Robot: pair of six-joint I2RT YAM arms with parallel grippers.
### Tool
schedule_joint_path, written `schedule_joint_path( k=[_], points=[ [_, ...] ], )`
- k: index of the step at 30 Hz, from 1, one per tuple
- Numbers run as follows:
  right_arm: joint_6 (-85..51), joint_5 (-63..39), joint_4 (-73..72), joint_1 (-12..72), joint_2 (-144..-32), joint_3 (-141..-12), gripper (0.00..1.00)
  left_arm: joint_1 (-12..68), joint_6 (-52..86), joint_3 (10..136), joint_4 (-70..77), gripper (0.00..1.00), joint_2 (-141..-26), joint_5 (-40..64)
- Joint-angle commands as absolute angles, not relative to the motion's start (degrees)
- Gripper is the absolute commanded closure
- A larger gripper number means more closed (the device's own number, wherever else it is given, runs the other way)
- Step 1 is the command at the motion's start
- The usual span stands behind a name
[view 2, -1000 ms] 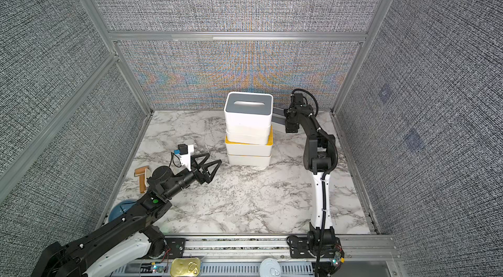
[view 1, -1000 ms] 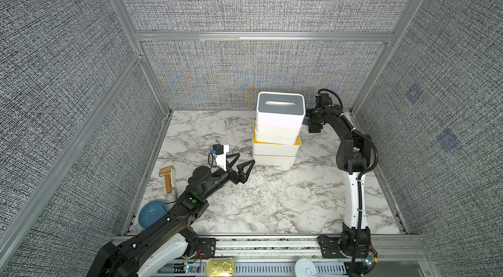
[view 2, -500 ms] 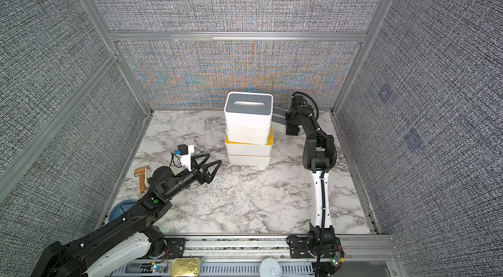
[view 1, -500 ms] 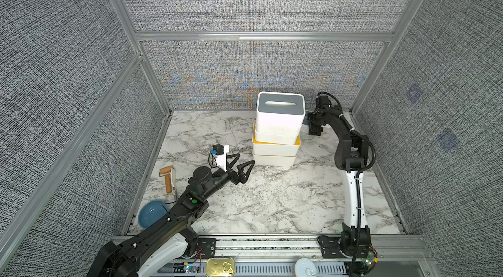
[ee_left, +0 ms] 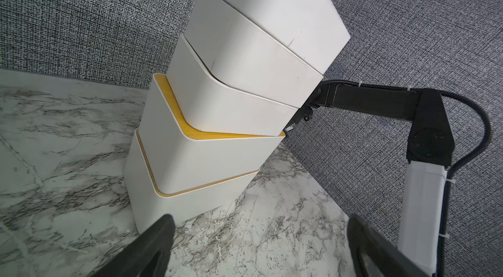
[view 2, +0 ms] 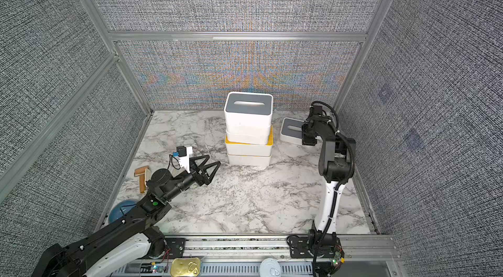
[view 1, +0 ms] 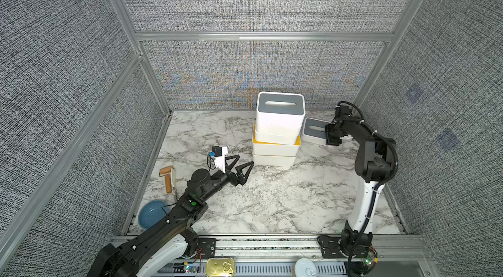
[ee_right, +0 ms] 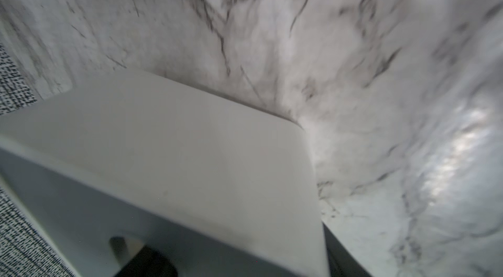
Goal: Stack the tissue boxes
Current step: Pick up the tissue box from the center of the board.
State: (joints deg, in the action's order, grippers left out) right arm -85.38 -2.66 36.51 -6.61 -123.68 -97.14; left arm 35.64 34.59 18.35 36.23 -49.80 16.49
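Both top views, my left end effector (view 1: 245,160) wide open, five-box stack (view 1: 275,141) just ahead of it, right end effector (view 1: 330,137) straddling grey-lidded box (view 1: 313,128), grip I cannot confirm.

My left arm (view 1: 174,224) reaches low from near-left base, stretched forward toward centre, wrist close to level. On it, left gripper (view 1: 246,160) wide open, two black triangular fingers (ee_left: 160,237) splayed, holding nothing. My right arm (view 1: 373,158) stands tall from near-right base, elbow bent, forearm angled back and inward. At its end, right gripper (view 1: 332,137) tipped downward, fingertips parted; I cannot tell whether they grip.
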Motion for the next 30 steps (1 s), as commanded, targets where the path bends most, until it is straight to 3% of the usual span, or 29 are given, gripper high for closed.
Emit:
schedule_joint_path(
  k=[1,11,16,30],
  points=[
    [-79.7,-1.8,33.5,-8.2,-121.1,-93.2,0.45,35.7,35.8,17.6,40.8,0.01,-50.2,18.0],
    [-75.5,-2.3,25.0,-9.3,-112.2,-82.4,0.47,35.7,36.7,15.7,42.3,0.01,-50.2,18.6],
    [-75.6,-5.6,21.9,-10.0,-111.7,-80.3,0.57,35.7,37.2,15.3,42.1,0.01,-49.7,18.8],
    [-76.8,-9.4,19.5,-11.3,-97.2,-68.8,0.57,35.7,37.8,13.4,44.8,0.01,-51.1,21.2]
  ],
)
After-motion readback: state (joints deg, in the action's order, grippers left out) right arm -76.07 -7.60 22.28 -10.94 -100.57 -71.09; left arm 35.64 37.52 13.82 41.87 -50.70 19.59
